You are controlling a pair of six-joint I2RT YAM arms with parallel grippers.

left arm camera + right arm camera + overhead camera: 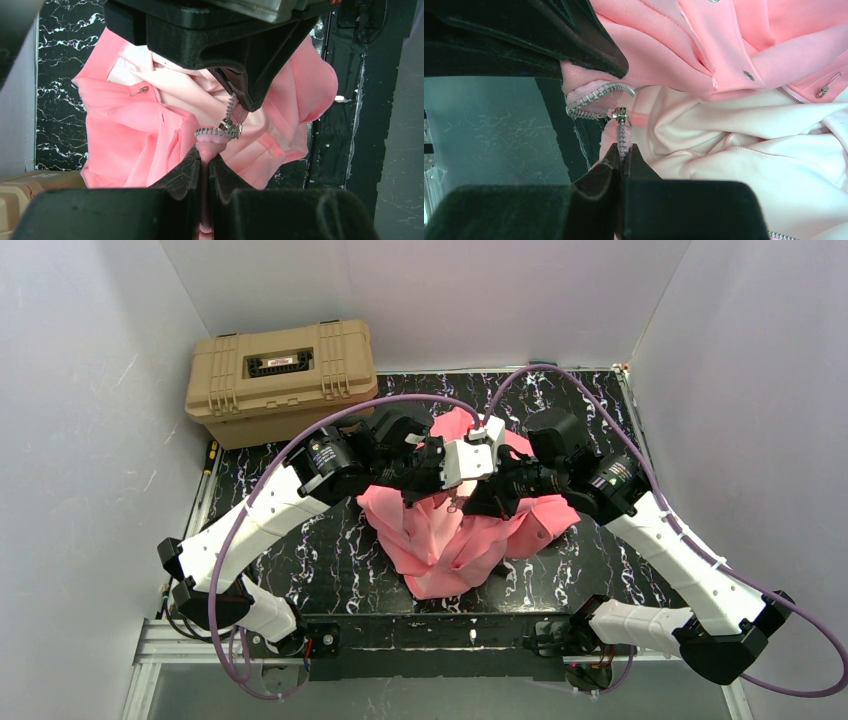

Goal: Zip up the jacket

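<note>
Here the jacket (455, 540) lies crumpled mid-table (330, 560), its front raised between the 2 arms. The left end effector (205, 161) is pressed together on pink fabric beside the zipper slider (229, 128). The right end effector (623, 154) pinches the zipper tape (622, 135) just beside that slider.

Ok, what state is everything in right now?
jacket: bunched up, front open, pale inside showing.
zipper: undone, its two rows of teeth spread apart.
left gripper: shut on jacket fabric beside the zipper.
right gripper: shut on the zipper teeth.
tan case: lid closed.
</note>
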